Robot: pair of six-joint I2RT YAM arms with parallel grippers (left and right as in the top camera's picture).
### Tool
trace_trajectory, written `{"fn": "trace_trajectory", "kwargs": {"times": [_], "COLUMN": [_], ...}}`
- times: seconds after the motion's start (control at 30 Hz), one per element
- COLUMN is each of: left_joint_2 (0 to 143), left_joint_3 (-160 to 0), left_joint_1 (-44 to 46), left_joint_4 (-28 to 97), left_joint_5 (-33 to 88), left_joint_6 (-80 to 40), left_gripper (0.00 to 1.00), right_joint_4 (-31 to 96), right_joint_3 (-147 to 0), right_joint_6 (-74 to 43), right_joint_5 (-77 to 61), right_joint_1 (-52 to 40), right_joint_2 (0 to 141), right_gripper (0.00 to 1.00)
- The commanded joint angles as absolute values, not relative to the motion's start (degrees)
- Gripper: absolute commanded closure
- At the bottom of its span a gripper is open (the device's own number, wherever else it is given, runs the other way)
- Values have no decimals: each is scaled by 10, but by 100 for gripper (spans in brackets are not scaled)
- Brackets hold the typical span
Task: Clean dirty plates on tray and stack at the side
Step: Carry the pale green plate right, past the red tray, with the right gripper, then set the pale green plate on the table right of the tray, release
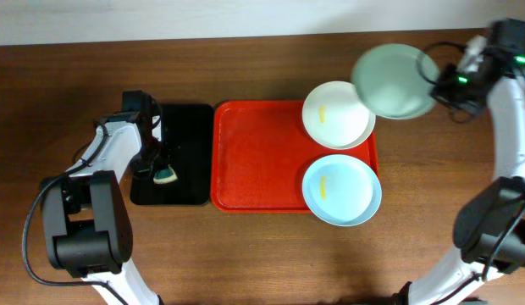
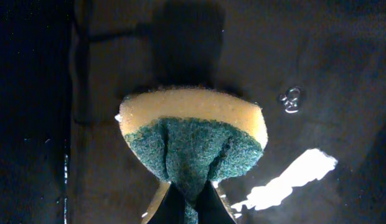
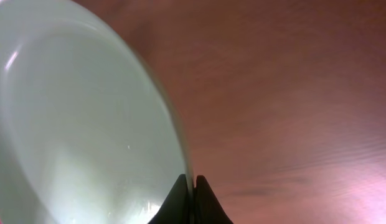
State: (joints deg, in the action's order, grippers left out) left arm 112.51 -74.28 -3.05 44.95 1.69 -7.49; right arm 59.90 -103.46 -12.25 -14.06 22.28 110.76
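The right claw (image 3: 192,186) is clenched on the rim of the mint plate (image 1: 394,80), which is lifted over the counter (image 1: 262,254) at the far right corner of the red tray (image 1: 254,161). The white plate (image 1: 336,114) and blue plate (image 1: 340,190), each with a yellow smear, lie on that tray's right side. Left of the tray, the left claw (image 2: 188,196) pinches a sponge (image 2: 193,130) over the black tray (image 1: 190,127).

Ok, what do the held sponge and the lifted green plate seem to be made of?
The sponge: yellow foam backed with a green fibrous scouring pad, matte and porous-looking. The mint plate: probably plastic or melamine, smooth with a faint sheen and small highlights; glazed ceramic cannot be ruled out.
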Motion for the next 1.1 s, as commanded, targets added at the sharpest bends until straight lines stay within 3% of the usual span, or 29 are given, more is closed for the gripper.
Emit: {"fn": "trace_trajectory", "kwargs": {"times": [0.0, 0.3, 0.6, 1.07], "left_joint_2": [1134, 1134, 1134, 1134], "left_joint_3": [-750, -750, -750, -750], "left_joint_1": [-34, -34, -34, -34], "left_joint_4": [450, 450, 450, 448], "left_joint_5": [18, 18, 18, 22], "left_joint_6": [-68, -68, -68, -68], "left_gripper": [98, 98, 98, 98], "right_joint_4": [614, 602, 458, 381], "right_joint_3": [-1039, -968, -809, -760], "right_joint_6": [-127, -133, -173, -173], "right_joint_5": [-120, -66, -75, -72], "right_joint_1": [295, 383, 362, 292], "right_joint_2": [1091, 1092, 1092, 1094], "right_gripper": [96, 96, 96, 96]}}
